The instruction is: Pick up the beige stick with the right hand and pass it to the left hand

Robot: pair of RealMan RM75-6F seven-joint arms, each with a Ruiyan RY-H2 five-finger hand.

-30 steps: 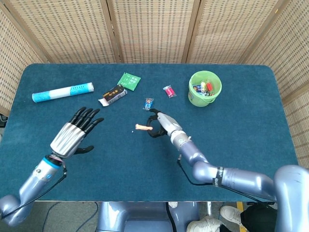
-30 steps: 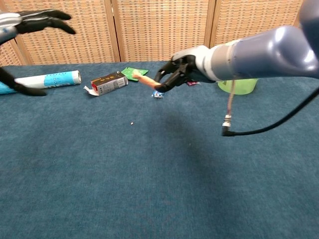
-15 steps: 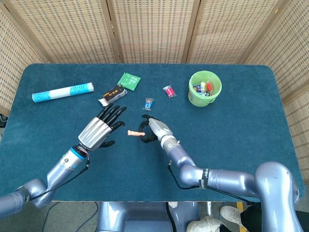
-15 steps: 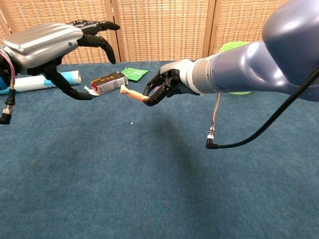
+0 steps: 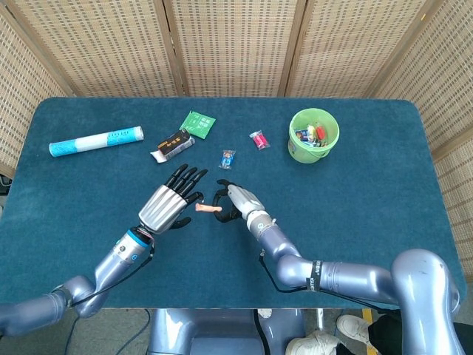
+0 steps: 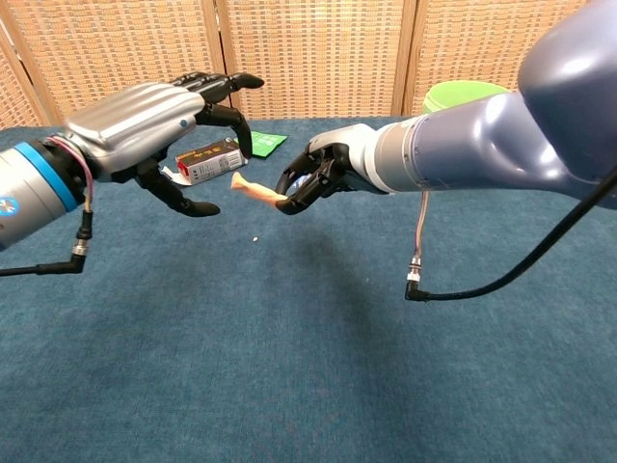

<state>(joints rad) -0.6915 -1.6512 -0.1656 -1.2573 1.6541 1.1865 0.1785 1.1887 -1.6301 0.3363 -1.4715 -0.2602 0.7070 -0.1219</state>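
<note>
Handing over cleanly — easing the free end between the waiting fingers, keeping the pinch until they close. Beige stick (image 6: 256, 193) held aloft above the blue surface (image 5: 355, 192), pinched at its right end by the right hand (image 6: 310, 177). Left hand (image 6: 159, 121) just left of the tip — spread wide, holding nothing.

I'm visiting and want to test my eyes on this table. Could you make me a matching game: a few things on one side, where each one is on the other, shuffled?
Things:
1. beige stick
2. green bucket
3. white and blue tube
4. left hand

Places:
A. far left of the table
B. far right side of the table
C. pinched by the right hand
D. open, just left of the stick

Pairs: 1-C, 2-B, 3-A, 4-D
</note>
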